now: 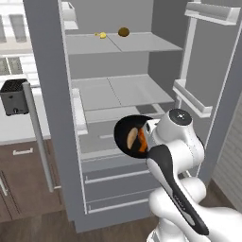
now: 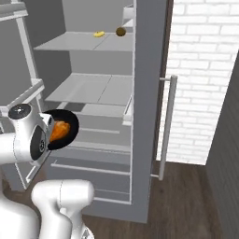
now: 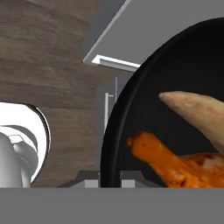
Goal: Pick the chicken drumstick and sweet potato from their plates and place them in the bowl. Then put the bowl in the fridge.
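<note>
Left base view: the pincer (image 1: 150, 142) is clamped shut on the rim of the glossy round black bowl (image 1: 124, 132) — orange roasted drumstick (image 1: 141, 138) and tan sweet potato (image 1: 132, 138) inside — with the open grey fridge's shelves (image 1: 120, 92) straight ahead.

The black bowl (image 1: 128, 134) hangs before the open fridge (image 1: 120, 90) at the arm's end — sweet potato (image 1: 132, 137) and chicken drumstick (image 1: 142, 140) inside; the gripper itself seems hidden behind it.
</note>
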Controlling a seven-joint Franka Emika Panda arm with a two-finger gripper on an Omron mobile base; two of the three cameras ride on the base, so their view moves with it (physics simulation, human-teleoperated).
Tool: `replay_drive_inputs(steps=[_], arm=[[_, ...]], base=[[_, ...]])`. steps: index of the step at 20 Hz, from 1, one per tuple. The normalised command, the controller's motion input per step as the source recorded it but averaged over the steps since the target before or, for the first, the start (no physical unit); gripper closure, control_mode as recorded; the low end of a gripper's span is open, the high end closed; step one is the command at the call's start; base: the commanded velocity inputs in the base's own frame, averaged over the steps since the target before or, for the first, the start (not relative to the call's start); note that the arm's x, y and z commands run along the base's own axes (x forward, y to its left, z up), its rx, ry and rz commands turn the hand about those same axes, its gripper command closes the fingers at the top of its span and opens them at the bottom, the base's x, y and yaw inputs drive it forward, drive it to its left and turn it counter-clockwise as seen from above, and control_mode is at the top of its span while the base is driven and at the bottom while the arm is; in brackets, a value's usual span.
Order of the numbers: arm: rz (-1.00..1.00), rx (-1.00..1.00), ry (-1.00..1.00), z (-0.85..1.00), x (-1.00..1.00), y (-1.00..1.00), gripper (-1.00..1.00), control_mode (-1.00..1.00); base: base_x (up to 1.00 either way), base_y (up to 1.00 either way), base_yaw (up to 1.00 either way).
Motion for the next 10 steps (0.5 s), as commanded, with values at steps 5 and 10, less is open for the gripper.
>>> replay_drive_inputs(steps=[5, 10], arm=[[0.0, 0.0, 0.0, 0.0, 0.0, 0.0, 1.0, 1.0], [0.0, 0.0, 0.0, 0.0, 0.0, 0.0, 1.0, 1.0]], base=[[0.39, 0.11, 0.0], [0.14, 0.06, 0.0]])
